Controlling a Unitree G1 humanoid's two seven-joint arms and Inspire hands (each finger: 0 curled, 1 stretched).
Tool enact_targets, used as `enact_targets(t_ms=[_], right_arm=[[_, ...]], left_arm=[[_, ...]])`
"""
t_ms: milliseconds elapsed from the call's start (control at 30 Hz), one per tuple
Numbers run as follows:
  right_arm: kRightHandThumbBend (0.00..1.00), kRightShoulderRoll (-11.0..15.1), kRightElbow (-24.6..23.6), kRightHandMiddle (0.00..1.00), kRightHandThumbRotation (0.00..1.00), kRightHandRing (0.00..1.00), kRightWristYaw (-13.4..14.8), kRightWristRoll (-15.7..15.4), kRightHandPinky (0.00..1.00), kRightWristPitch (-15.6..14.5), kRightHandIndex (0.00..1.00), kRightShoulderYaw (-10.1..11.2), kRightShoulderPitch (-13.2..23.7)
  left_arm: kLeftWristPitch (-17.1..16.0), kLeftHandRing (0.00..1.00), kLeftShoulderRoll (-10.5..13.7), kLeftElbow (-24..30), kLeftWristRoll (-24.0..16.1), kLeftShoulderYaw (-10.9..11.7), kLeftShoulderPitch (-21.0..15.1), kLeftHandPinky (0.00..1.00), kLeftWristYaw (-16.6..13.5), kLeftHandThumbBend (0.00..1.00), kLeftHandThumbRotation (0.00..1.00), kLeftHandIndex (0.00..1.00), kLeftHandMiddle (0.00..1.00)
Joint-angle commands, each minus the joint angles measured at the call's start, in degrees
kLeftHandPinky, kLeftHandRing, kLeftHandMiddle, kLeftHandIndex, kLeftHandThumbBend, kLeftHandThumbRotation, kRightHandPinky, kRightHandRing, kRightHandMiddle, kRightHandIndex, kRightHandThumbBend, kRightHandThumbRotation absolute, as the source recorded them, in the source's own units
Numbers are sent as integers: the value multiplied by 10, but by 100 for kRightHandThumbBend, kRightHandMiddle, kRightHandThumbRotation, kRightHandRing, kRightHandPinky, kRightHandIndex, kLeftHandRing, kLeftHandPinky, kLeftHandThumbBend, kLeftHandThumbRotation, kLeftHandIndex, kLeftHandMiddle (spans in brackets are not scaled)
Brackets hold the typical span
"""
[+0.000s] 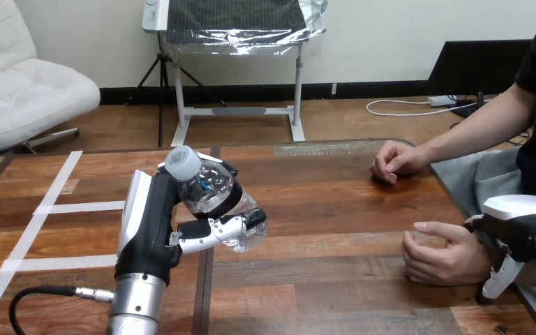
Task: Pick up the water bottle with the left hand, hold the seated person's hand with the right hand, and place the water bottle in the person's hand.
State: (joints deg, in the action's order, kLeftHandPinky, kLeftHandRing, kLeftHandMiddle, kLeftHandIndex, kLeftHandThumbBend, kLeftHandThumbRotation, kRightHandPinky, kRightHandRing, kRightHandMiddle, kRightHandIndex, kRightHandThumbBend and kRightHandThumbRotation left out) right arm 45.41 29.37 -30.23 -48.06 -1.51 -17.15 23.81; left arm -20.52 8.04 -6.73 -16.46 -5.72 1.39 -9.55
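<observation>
We see the robot's left hand, black with a smooth white shell along its back, on a ribbed silver forearm that rises from the bottom edge. Its jointed black-and-white fingers are curled round the water bottle, thumb and fingers wrapping the body from opposite sides. The bottle is clear, thin, crinkled plastic with a rounded, pale translucent cap. It is tilted, with the cap up and toward the view's left and the base low and toward the right. It is held over the left-centre of the table, whose top is glossy reddish-brown wooden planks with visible grain. Flat strips of white tape cross its left part. The bottle is well apart from the person at the right side. The person's hand nearer the bottom edge lies on the table, loosely cupped with the fingers bent inward. The robot's right hand, showing a rounded white shell over black parts, sits just beside and over that hand's wrist. Whether it grips the wrist, we cannot tell. The person's other hand rests farther up the table near its far edge, closed in a soft fist.
</observation>
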Motion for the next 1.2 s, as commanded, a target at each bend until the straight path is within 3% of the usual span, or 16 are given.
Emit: enact_targets(t_ms=[0, 367, 467, 667, 1167], right_arm=[[72, 7, 17, 97, 16, 98, 4, 3, 93, -5, 93, -6, 27], [71, 15, 6, 98, 14, 98, 5, 31, 93, -20, 94, 10, 15], [70, 18, -9, 98, 14, 98, -1, 38, 92, -36, 94, 16, 8], [70, 24, -15, 99, 17, 99, -8, 40, 91, -47, 95, 13, 5], [71, 32, -10, 98, 19, 97, -3, 45, 87, -39, 94, 8, -6]], left_arm=[[-21, 40, 0, 33, 1, 9, -27, 40, -3, 57, 0, 50, 44], [-19, 40, 1, 32, -1, 9, -27, 40, -2, 58, 0, 50, 44], [-20, 40, 2, 31, -3, 9, -28, 40, -3, 58, 0, 50, 44], [-20, 40, 2, 30, -4, 9, -29, 40, -3, 58, 0, 50, 44], [-18, 40, 3, 30, -5, 8, -32, 39, -1, 58, 0, 50, 44]])
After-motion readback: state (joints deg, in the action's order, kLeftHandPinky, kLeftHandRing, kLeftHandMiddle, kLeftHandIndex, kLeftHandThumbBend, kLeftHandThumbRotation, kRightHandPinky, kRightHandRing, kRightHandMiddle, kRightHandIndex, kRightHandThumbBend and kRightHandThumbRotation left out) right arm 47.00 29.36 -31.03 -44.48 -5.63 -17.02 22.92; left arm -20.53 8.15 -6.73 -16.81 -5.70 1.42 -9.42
